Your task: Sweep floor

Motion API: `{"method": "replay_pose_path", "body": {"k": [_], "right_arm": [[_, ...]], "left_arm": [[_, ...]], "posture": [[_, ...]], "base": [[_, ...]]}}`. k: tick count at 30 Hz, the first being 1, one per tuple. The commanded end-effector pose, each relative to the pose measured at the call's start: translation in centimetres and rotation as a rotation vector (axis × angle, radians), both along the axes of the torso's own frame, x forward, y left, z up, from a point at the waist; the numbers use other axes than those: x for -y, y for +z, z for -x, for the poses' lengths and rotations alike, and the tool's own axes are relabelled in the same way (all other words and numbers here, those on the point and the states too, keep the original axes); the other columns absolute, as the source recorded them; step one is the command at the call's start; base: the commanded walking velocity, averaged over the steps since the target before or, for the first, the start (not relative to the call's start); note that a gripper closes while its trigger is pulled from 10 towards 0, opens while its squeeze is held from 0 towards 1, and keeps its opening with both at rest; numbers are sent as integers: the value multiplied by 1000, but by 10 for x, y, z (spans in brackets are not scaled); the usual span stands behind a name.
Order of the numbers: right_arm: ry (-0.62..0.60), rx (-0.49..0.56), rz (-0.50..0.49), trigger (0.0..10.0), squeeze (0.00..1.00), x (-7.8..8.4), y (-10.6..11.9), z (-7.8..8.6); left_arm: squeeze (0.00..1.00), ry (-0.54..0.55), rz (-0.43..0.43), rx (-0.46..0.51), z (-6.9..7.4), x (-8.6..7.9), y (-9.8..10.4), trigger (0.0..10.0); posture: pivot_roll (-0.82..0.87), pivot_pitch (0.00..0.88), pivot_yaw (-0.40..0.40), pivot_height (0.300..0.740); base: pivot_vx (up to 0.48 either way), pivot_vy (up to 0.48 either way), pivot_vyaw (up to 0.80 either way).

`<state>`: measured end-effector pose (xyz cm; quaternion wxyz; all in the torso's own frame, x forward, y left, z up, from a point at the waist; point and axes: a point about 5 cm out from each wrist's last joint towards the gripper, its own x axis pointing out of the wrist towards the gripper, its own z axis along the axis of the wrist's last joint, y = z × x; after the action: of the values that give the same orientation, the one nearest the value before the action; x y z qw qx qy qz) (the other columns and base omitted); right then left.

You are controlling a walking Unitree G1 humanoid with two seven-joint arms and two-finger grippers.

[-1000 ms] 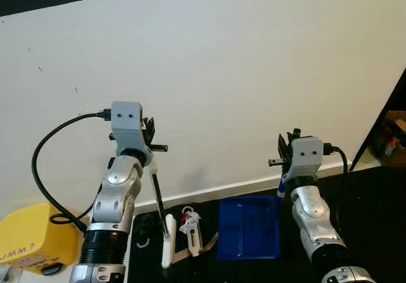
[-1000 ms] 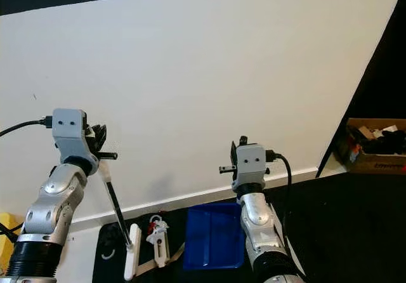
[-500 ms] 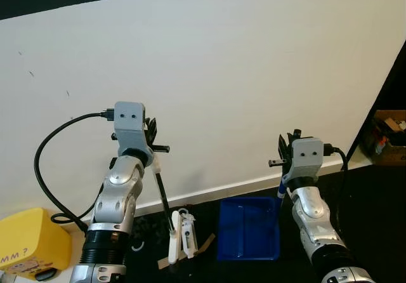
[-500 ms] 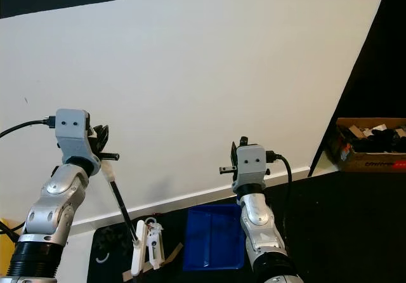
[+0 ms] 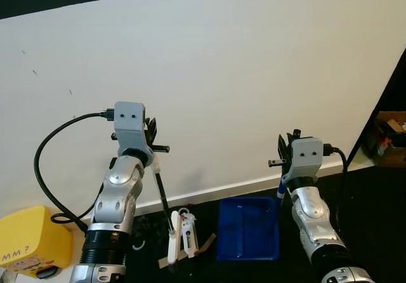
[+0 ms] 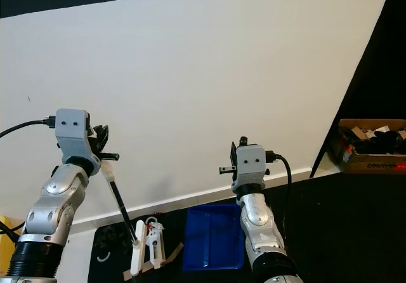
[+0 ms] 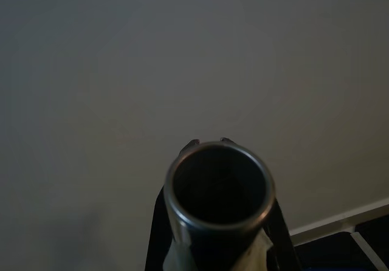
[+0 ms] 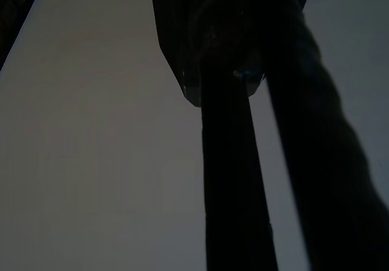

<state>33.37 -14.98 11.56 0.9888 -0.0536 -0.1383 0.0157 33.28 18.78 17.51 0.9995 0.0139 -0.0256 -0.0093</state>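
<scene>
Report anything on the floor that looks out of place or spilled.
Small litter lies on the dark floor by the wall: white scraps and a brown strip, right beside the white broom head and left of the blue dustpan. Nothing else stands out.

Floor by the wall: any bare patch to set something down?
Bare dark floor runs from the right arm to the cardboard box. Crowded: brush head, white litter and blue dustpan sit close together along the baseboard.
</scene>
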Motion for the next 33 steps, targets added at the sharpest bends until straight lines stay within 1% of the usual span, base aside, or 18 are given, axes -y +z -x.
{"method": "replay_pose_path", "body": {"k": [1, 5, 11, 19, 27, 33], "right_arm": [[12, 26, -3, 10000, 0, -5, 5, 0], [12, 22, -1, 10000, 0, -5, 4, 0], [15, 10, 2, 10000, 0, -5, 1, 1], [17, 9, 4, 10000, 0, -6, 1, 1], [16, 9, 5, 10000, 0, -6, 1, 1], [16, 10, 5, 10000, 0, -6, 1, 2]], "left_arm": [[0, 15, -30, 17, 1, -6, 3, 10000], [0, 7, -17, 14, 1, -4, 0, 10000], [0, -3, -32, -21, 3, 3, -10, 10000], [0, -18, -28, -27, 3, 10, -12, 10000], [0, -22, -37, -34, 3, 11, -13, 10000], [0, -10, -54, -50, 2, 9, -15, 10000]], "posture": [[3, 57, 118, 740], [3, 58, 115, 740], [3, 61, 111, 740], [-1, 61, 110, 740], [-1, 63, 111, 740], [1, 63, 112, 740]], "base": [[0, 0, 0], [0, 0, 0], [0, 0, 0], [0, 0, 0], [0, 0, 0], [271, -364, 0]]}}
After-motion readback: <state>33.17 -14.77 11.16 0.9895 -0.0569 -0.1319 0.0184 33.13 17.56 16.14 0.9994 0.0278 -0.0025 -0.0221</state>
